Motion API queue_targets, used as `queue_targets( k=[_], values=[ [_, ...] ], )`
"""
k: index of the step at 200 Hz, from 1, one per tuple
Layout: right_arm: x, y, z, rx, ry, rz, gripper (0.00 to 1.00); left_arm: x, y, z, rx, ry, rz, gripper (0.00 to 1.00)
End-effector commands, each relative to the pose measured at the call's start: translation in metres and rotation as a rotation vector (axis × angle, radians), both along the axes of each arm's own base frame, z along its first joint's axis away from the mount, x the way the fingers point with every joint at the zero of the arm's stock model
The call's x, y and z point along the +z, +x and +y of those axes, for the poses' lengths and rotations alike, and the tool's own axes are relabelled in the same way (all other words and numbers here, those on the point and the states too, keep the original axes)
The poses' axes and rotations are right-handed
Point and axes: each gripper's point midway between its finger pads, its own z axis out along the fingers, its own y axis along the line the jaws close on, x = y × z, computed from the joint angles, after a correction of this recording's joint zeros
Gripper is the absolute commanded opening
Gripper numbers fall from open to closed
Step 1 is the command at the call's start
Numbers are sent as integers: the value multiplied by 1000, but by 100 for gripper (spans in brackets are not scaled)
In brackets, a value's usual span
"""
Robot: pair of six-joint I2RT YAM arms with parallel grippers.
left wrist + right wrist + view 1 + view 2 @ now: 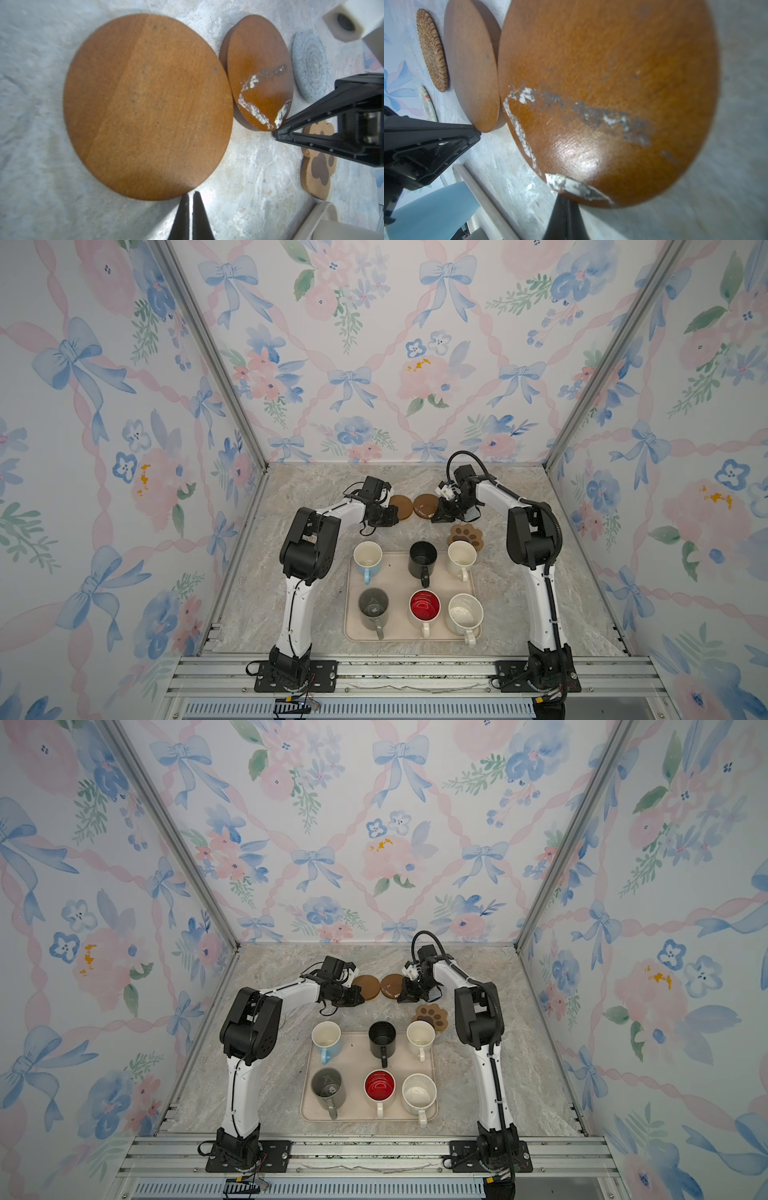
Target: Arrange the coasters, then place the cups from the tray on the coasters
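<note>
Two brown coasters lie close together at the back: the plain brown disc (400, 506) (147, 106) and the glossy disc (424, 505) (608, 93) with white scuffs. My left gripper (191, 195) (394, 516) is shut, tips at the plain disc's rim. My right gripper (566, 197) (437, 516) is shut, tips tucked at the glossy disc's edge. The paw coaster (467, 536) lies behind the tray (399, 585). On the tray stand the light-blue (368, 560), black (422, 558), cream (461, 558), grey (373, 605), red-inside (424, 605) and speckled (465, 612) cups.
A grey-blue woven coaster (310, 64) lies beyond the glossy disc, under the right arm. A tan rattan coaster (431, 49) and the edge of a cream crochet one (428, 101) lie past the plain disc, on the left arm's side. Walls close in on three sides.
</note>
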Motion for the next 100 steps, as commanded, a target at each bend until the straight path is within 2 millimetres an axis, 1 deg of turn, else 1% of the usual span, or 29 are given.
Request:
queue_targets(
  k=[1, 25, 64, 81, 88, 100],
  values=[
    [3, 8, -3, -18, 9, -9, 0, 8, 3, -3, 11, -12, 0, 0],
    [15, 6, -5, -13, 13, -30, 0, 28, 4, -2, 15, -22, -36, 0],
    [41, 2, -9, -19, 24, -76, 0, 71, 4, 3, 18, -22, -130, 0],
    [53, 1, -13, -30, 31, -103, 0, 86, 6, 15, 48, -6, -168, 0],
    [58, 0, -15, -35, 34, -114, 0, 92, 8, 23, 67, 0, -181, 0],
    [67, -1, -17, -41, 37, -131, 0, 95, 11, 41, 111, 19, -190, 0]
  ],
)
